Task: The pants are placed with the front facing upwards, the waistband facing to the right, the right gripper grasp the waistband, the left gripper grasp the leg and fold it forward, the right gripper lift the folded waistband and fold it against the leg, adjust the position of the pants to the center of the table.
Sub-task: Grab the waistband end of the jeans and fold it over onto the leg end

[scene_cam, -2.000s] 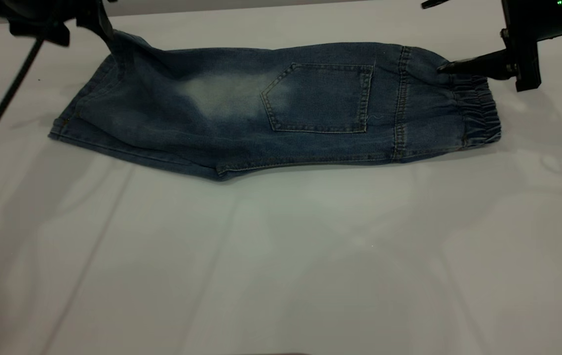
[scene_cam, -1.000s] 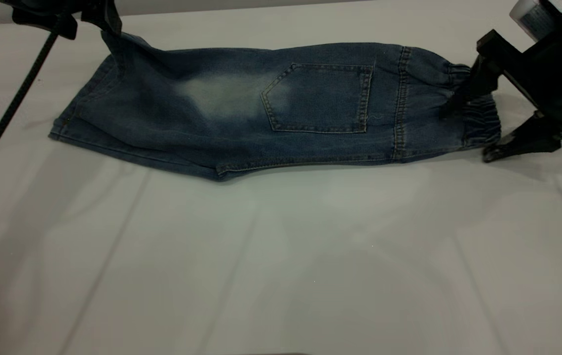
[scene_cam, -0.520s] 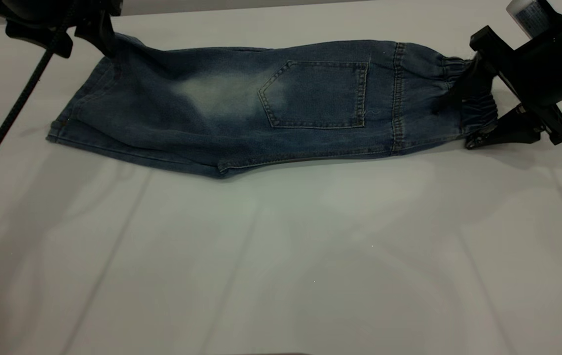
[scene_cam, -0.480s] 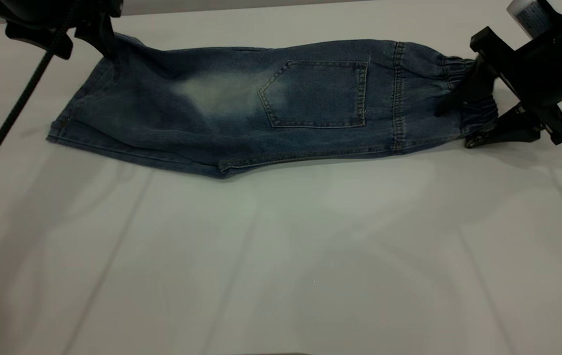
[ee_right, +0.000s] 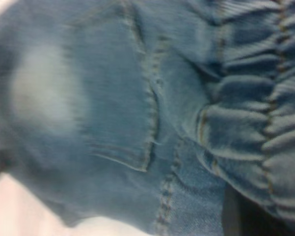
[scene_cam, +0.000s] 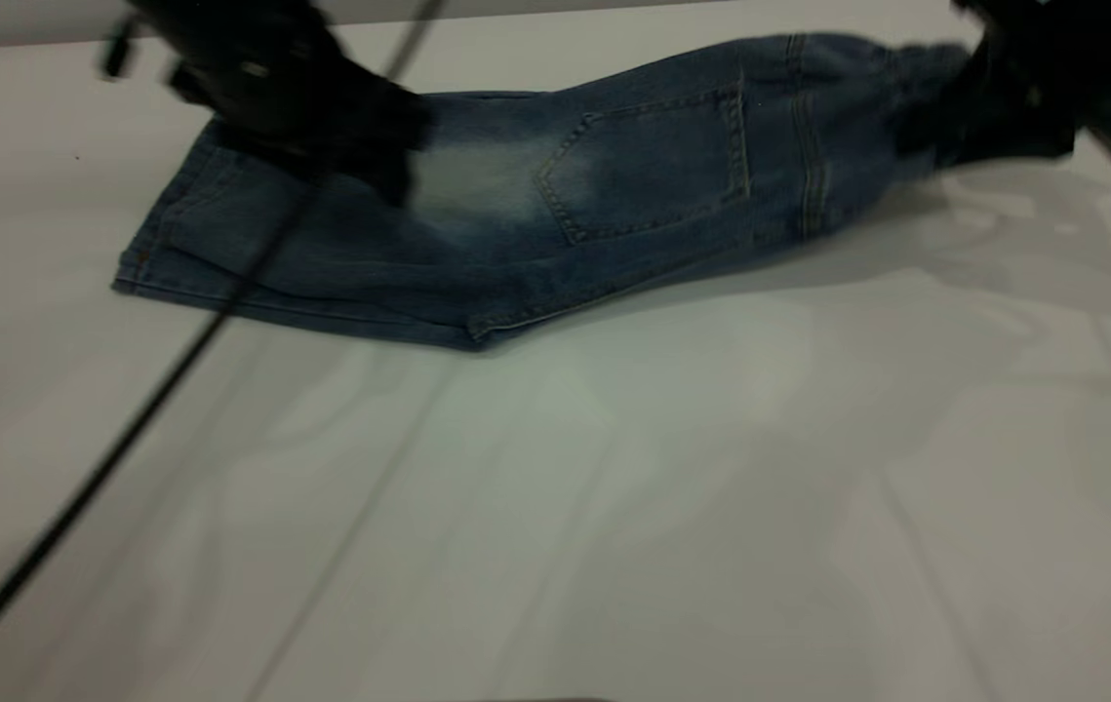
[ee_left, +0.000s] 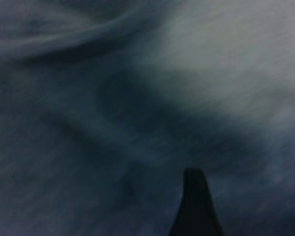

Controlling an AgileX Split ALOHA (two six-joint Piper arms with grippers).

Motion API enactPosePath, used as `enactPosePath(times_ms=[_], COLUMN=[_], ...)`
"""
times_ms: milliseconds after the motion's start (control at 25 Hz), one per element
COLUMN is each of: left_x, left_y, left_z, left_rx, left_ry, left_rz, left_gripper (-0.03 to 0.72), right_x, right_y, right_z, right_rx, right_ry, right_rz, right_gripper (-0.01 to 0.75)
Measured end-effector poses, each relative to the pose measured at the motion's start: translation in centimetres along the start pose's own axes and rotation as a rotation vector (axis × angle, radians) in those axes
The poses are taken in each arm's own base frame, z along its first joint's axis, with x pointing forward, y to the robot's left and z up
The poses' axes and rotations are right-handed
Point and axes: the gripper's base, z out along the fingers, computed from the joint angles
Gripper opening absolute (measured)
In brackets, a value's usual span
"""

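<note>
The pants (scene_cam: 614,195) lie folded lengthwise on the white table (scene_cam: 614,507), with a back pocket (scene_cam: 653,156) facing up. The waistband (scene_cam: 906,58) end is raised off the table at the far right, and my right gripper (scene_cam: 965,117) is shut on it. The right wrist view is filled by the gathered waistband (ee_right: 255,98) and the pocket seam (ee_right: 149,123). My left gripper (scene_cam: 389,166) hovers low over the leg beside the pale patch (scene_cam: 477,175). In the left wrist view one dark fingertip (ee_left: 195,206) shows against the denim (ee_left: 137,98).
The left arm's black cable (scene_cam: 126,409) slants across the table's left side down to the near edge. The leg hem (scene_cam: 165,283) lies flat at the left. White tabletop stretches in front of the pants.
The right gripper has lifted the waistband up and back, tilting that end off the table. The left gripper has swung from the far leg corner rightward over the leg.
</note>
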Motion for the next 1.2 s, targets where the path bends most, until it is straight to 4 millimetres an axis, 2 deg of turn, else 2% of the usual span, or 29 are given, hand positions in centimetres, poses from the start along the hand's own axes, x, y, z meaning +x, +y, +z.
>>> enactPosePath(times_ms=[200,400,600,760,840,920,1040,1200], left_x=[0.0,1.5,1.9,2.1,1.9,1.2,-0.3,-0.8], left_y=[-4.9,-7.8,-10.6,-12.5,-12.3,-11.3,-8.6,-4.2], left_z=[2.0,4.1,4.3,3.9,3.6,2.9,1.5,0.8], left_rx=[0.070,0.104,0.141,0.167,0.165,0.153,0.119,0.060], left_ry=[-0.046,-0.011,-0.035,-0.045,-0.042,-0.042,-0.038,0.018], left_rz=[0.050,0.100,0.151,0.185,0.186,0.179,0.135,0.085], left_gripper=[0.477,0.477,0.477,0.477,0.477,0.477,0.477,0.477], right_x=[-0.5,-0.7,-0.7,-0.5,-0.5,-0.5,-0.5,-0.5], right_y=[2.7,5.7,8.2,8.7,8.7,8.7,8.7,8.7], right_z=[-2.3,-5.0,-7.3,-7.7,-7.7,-7.7,-7.7,-7.7], right_rx=[-0.079,-0.168,-0.247,-0.271,-0.271,-0.273,-0.273,-0.279], right_ry=[-0.025,-0.049,-0.084,-0.076,-0.076,-0.075,-0.076,-0.075], right_rz=[-0.066,-0.160,-0.260,-0.281,-0.281,-0.284,-0.287,-0.293], right_gripper=[0.076,0.076,0.076,0.076,0.076,0.076,0.076,0.076])
